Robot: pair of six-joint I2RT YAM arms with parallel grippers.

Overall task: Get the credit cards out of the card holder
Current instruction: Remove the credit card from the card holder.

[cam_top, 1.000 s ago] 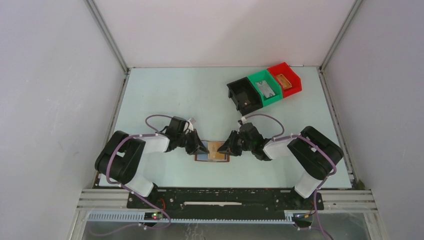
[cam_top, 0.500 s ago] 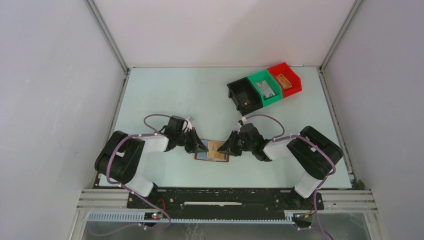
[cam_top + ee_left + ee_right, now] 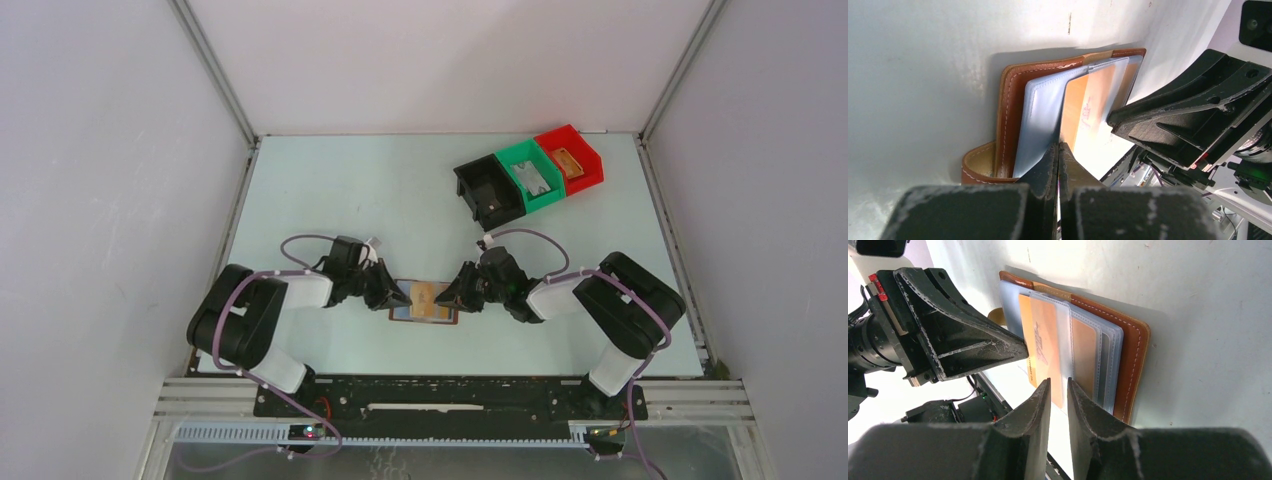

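Pale greenish desk [image 3: 380, 190], and down near its front edge, about the middle, there's the card holder [image 3: 425, 312], lying open and flat on the surface, brown rim showing around the panels. Over at the far right, three bins in a slanted row, touching side to side: black bin [image 3: 468, 186], green bin [image 3: 547, 201], red bin [image 3: 592, 180]. They sit well apart from the card holder.

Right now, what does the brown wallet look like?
The card holder is brown leather with pale stitching, lying open on the pale table. Clear, bluish plastic sleeves fan across it, one holding an orange card. Its strap tab curls at one end. The left gripper and right gripper reach it from opposite sides.
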